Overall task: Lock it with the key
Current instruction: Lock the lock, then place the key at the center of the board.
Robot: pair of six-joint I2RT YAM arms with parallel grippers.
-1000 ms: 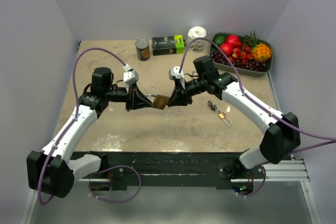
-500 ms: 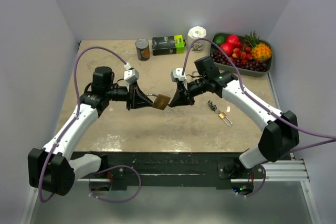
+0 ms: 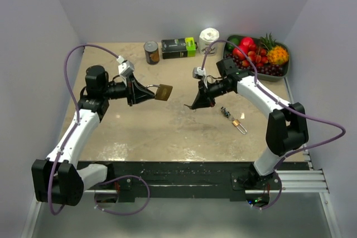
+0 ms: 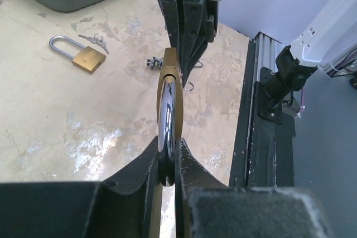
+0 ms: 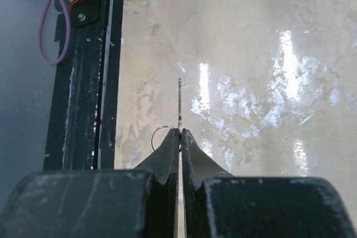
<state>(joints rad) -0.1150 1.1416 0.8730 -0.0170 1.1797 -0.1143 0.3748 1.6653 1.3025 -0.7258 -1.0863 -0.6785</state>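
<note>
From above, the left gripper (image 3: 149,93) grips a brass padlock (image 3: 163,92) above the table (image 3: 139,132). The clenched right gripper (image 3: 196,106) sits apart at the padlock's 4 o'clock.

In the left wrist view, the padlock (image 4: 168,110) stands edge-on between the fingers, and a spare padlock (image 4: 83,57) lies at 10 o'clock.

In the right wrist view, the pinched key (image 5: 179,104) points to 12 o'clock.

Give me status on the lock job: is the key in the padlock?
Not in. Done: both grasps. The left gripper holds the brass padlock raised, by its shackle end; the right gripper pinches the key, blade out. In hand: drawing them apart, with a clear gap between key tip and lock body in the top view. Left: put down the key and the padlock.
</note>
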